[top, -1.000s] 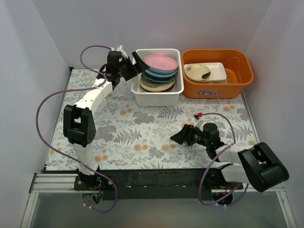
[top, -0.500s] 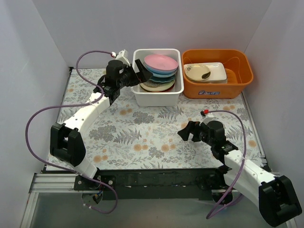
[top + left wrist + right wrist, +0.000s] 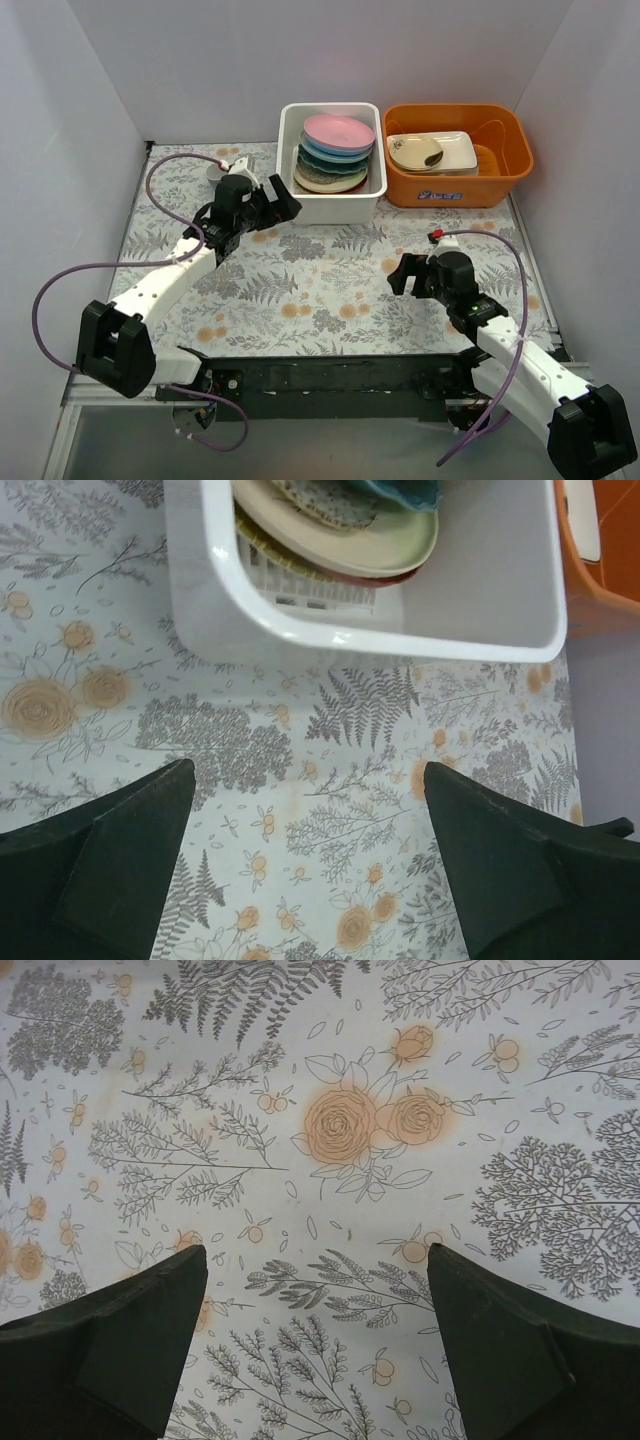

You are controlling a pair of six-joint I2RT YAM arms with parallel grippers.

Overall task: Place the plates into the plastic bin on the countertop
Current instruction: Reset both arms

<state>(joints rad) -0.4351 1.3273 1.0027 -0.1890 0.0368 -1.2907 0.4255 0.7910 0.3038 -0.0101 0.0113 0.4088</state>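
The plates (image 3: 336,150) lie stacked in the white plastic bin (image 3: 331,207), pink on top, then blue, teal and cream ones. The left wrist view shows the bin's near corner (image 3: 300,630) with cream plates (image 3: 340,530) on its slotted bottom. My left gripper (image 3: 278,206) is open and empty over the countertop (image 3: 310,280), just left of the bin's front. My right gripper (image 3: 398,276) is open and empty above the countertop at the right, and its wrist view shows only the printed surface (image 3: 340,1130).
An orange tub (image 3: 457,190) stands right of the bin and holds a rectangular white dish (image 3: 455,152) with a beige bowl (image 3: 415,152). A small mug (image 3: 217,173) sits behind the left arm. Grey walls enclose three sides.
My left gripper has drawn back from the bin's left rim and come down toward the countertop in front of it. My right arm has stretched out, its gripper shifting slightly right.
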